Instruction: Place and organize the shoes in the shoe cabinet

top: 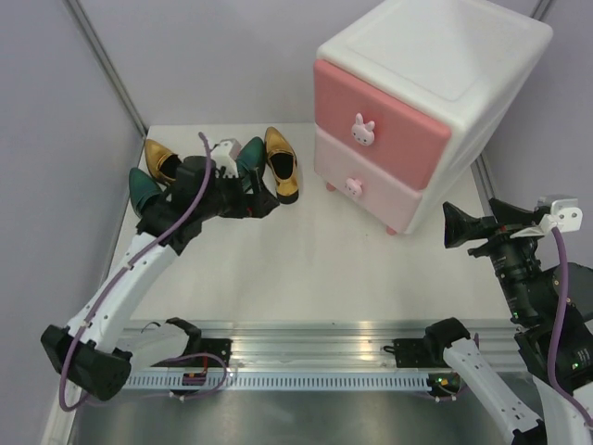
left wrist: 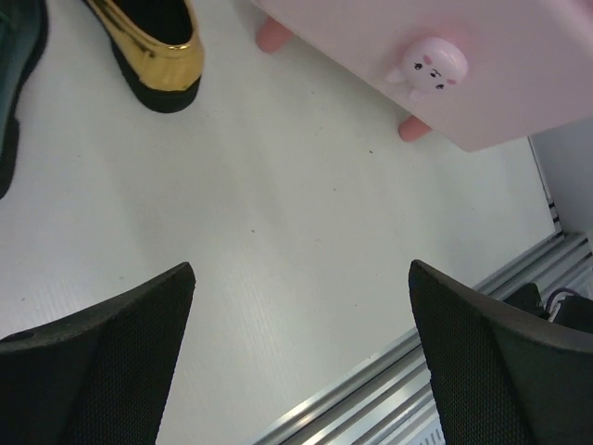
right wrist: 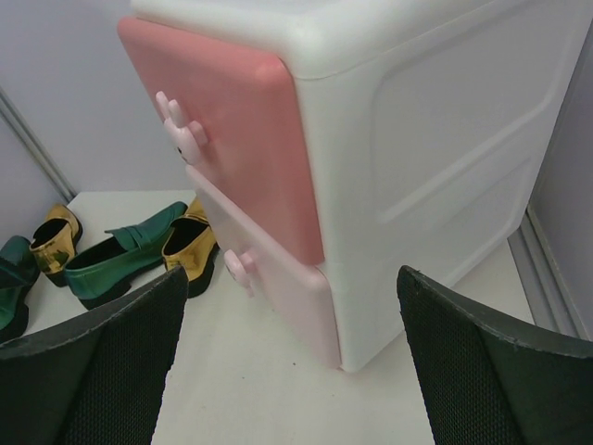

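Setting: a white table (top: 306,250) seen from above, with two robot arms mounted at its near edge.
Shoe cabinet: the shoe cabinet (top: 435,46) stands at the far right of the table. It is white, with two pink drawers stacked one above the other, both shut flush.
Knobs: the upper bunny knob (top: 363,130) and the lower bunny knob (top: 353,187) face front-left, toward the shoes.
Shoes: all four lie on the table left of the cabinet, and none is inside. One gold shoe (top: 162,159) and one green shoe (top: 142,190) sit at the outer left. The second green shoe (top: 248,158) and the second gold shoe (top: 281,162) lie side by side nearer the cabinet.
Left gripper: the left gripper (left wrist: 301,273) hovers over bare table just in front of the shoes, fingers spread wide and holding nothing.
Right gripper: the right gripper (right wrist: 293,273) hangs near the cabinet's right front corner, fingers also spread and empty, looking along the drawer fronts.
Why so placed: each arm seems stationed by its own job, the left by the shoes and the right by the drawers.
In the way: the shut drawers. One probably has to be pulled out by its knob before any shoe can go in. From above, the left arm hides part of the second green shoe.
Around: grey walls behind, and an aluminium rail (top: 306,357) along the near edge.
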You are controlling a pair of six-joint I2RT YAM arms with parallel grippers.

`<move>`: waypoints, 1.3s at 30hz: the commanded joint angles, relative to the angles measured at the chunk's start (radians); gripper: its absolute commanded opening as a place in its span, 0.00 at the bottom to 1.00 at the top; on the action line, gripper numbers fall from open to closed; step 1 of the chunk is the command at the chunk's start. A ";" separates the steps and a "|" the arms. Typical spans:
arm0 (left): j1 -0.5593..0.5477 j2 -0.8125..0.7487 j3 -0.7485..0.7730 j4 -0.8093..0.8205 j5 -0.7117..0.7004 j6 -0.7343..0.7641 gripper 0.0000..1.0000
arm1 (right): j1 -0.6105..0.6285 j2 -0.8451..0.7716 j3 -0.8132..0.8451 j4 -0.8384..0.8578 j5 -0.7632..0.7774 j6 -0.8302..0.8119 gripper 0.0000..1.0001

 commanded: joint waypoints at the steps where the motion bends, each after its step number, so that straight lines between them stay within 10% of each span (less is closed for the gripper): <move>1: -0.118 0.076 0.038 0.200 -0.060 0.009 1.00 | -0.001 0.012 -0.008 0.007 -0.049 0.014 0.98; 16: -0.362 0.567 0.191 0.668 -0.155 0.169 1.00 | -0.001 0.010 -0.025 0.027 -0.158 0.051 0.98; 39: -0.433 0.829 0.346 0.747 -0.233 0.305 0.80 | -0.001 -0.022 0.003 -0.055 -0.140 0.029 0.98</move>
